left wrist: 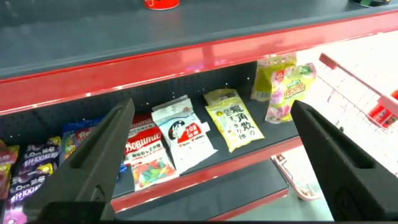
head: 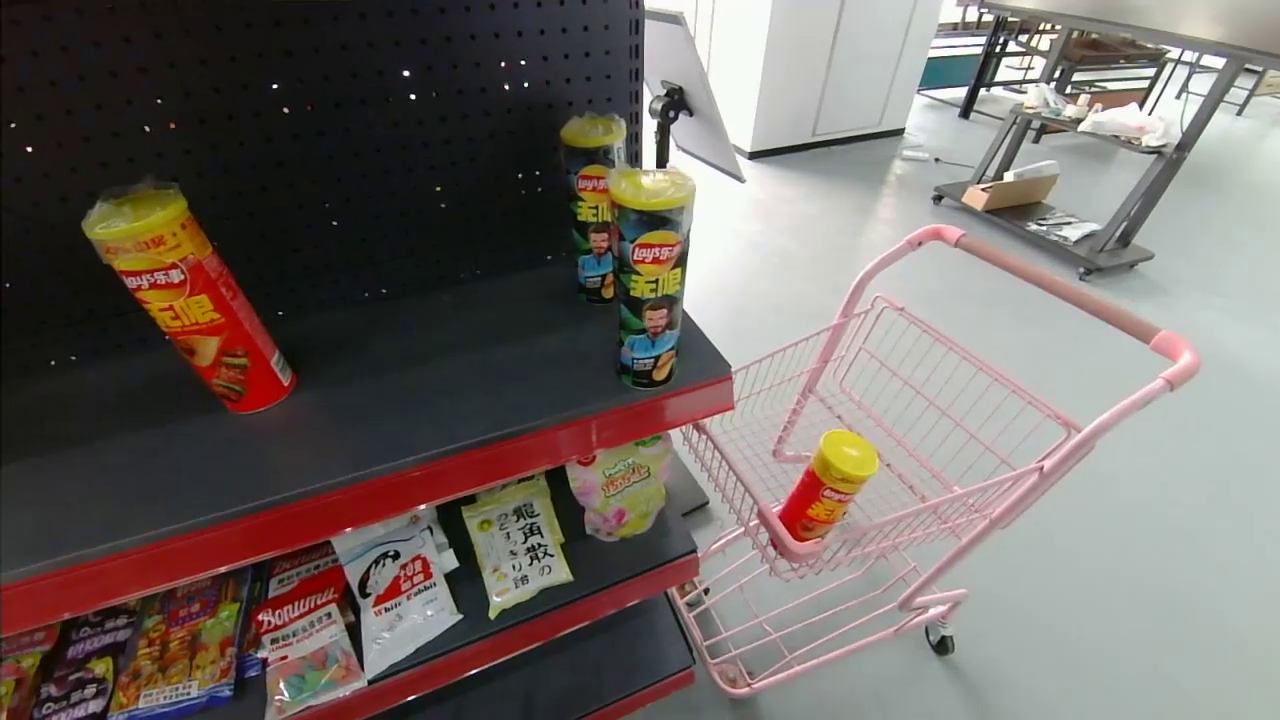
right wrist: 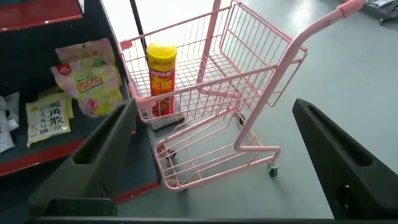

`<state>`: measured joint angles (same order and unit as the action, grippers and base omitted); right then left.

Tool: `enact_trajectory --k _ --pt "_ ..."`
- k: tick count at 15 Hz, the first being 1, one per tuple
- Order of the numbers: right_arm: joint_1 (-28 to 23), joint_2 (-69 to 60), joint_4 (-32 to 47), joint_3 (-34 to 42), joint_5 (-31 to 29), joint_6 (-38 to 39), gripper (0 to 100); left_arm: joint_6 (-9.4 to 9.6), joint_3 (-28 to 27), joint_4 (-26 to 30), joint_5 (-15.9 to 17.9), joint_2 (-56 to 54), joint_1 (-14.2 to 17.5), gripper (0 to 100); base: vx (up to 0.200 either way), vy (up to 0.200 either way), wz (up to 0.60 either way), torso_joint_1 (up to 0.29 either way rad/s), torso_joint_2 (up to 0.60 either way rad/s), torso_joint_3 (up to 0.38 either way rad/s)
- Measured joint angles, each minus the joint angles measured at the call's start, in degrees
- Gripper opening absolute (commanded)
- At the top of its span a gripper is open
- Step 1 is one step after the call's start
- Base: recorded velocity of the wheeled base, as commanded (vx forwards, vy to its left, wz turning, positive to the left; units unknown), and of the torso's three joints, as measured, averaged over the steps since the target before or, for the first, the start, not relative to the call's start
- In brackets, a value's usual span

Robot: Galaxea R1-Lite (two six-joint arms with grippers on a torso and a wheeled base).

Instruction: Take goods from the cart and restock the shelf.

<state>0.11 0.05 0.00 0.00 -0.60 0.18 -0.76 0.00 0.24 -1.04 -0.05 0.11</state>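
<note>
A dark grey metal shelf [head: 420,400] with red front edges and a black pegboard back [head: 350,130] stands beside a pink wire shopping cart [head: 1050,287] on a pale grey floor. In the cart's upper basket, a red cardboard crisp canister with a yellow lid [head: 828,485] stands in the corner nearest the shelf, touching the wire wall.

On the top deck, a second red canister with a yellow lid [head: 190,300] stands at the left, close to the pegboard. Well apart from it, at the deck's right end, are two dark green canisters with yellow lids. The front one [head: 650,280] is near the red edge and the rear one [head: 592,215] is just behind it, by the pegboard.

The deck below holds flat snack bags. A pink and green bag [head: 620,490] is at the right end, a yellow bag with dark lettering [head: 515,545] lies beside it, then comes a white bag [head: 400,590]. Further left is a red and white bag [head: 300,630], with darker packets [head: 100,660] beyond it.

In the left wrist view the left jaws are spread wide with nothing between them, and they face the lower deck's bags. In the right wrist view the right jaws are equally wide and hold nothing. They are held in front of the cart and the canister in it [right wrist: 161,78], apart from both.

In the room behind, a grey steel-framed bench [head: 1150,190] carries a cardboard box [head: 1010,190] on its lower level.
</note>
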Motion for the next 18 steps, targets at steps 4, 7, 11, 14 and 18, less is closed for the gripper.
enact_trajectory --k 4,7,11,14,18 --pt "0.1 0.0 0.0 0.0 0.0 0.1 100 0.0 0.0 0.0 0.0 0.0 0.0 100 0.0 0.0 0.0 -0.128 0.33 0.187" --pt "0.0 0.0 0.0 0.0 0.0 0.1 100 0.0 0.0 0.0 0.0 0.0 0.1 100 0.0 0.0 0.0 -0.142 0.37 0.227" --pt "0.1 0.0 0.0 0.0 0.0 0.2 100 -0.02 0.0 0.0 0.0 0.0 0.1 100 0.0 0.0 0.0 -0.149 0.41 0.256" --pt "0.0 0.0 0.0 0.0 0.0 0.2 100 0.0 0.0 0.0 0.0 0.0 0.0 100 0.0 0.0 0.0 -0.185 0.53 0.346" --pt "0.1 0.0 0.0 0.0 0.0 0.1 100 0.0 0.0 0.0 0.0 0.0 0.0 100 0.0 0.0 0.0 -0.163 0.54 0.377"
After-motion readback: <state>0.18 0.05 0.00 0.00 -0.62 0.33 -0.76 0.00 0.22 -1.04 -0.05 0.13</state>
